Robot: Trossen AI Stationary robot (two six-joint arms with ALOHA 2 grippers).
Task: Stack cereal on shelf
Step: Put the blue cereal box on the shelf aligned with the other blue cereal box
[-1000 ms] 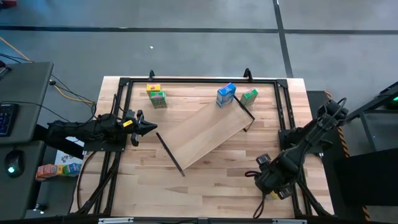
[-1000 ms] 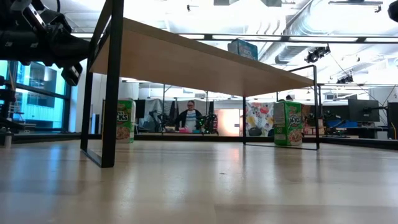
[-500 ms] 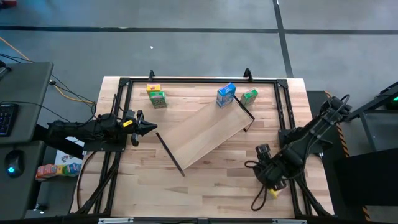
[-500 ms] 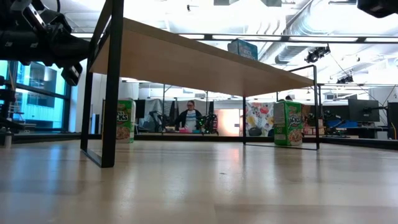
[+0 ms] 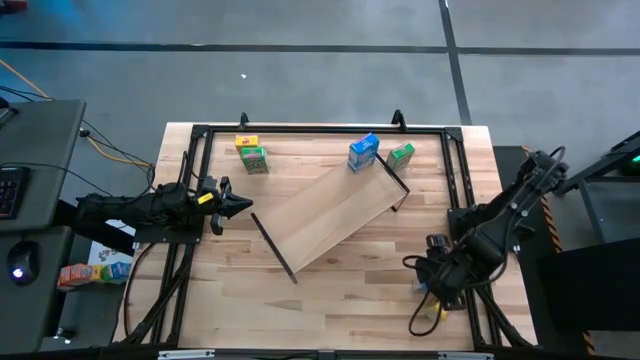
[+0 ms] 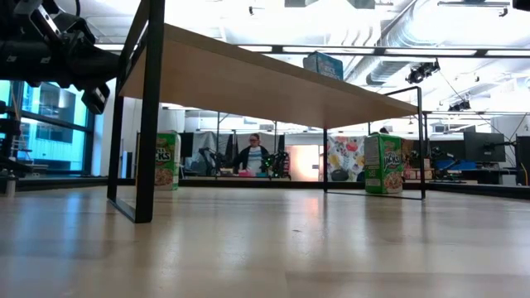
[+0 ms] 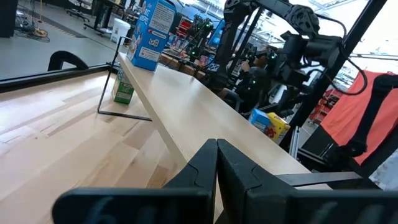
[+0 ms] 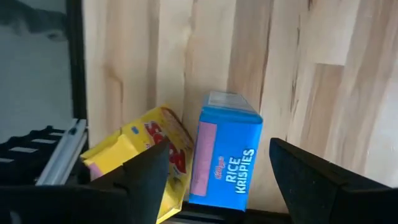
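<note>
My right gripper (image 5: pixel 437 278), jaws wide and empty, hangs over the blue cereal box (image 8: pixel 224 152) beside a yellow one (image 8: pixel 140 155). Pickup step; next I must lower squarely and close.

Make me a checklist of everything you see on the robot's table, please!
Surface: plank wooden table, black frame around it.
Job's things: shelf standing slantwise mid-table, one blue box on its far end; green box, green box and yellow box on the table; blue box and tilted yellow box below the right gripper.
Clutter: nothing seen.
Grippers: left gripper shut, at the left edge; right gripper open above two boxes.
Cables: along the right arm.
Surroundings: grey floor; person far behind.
</note>
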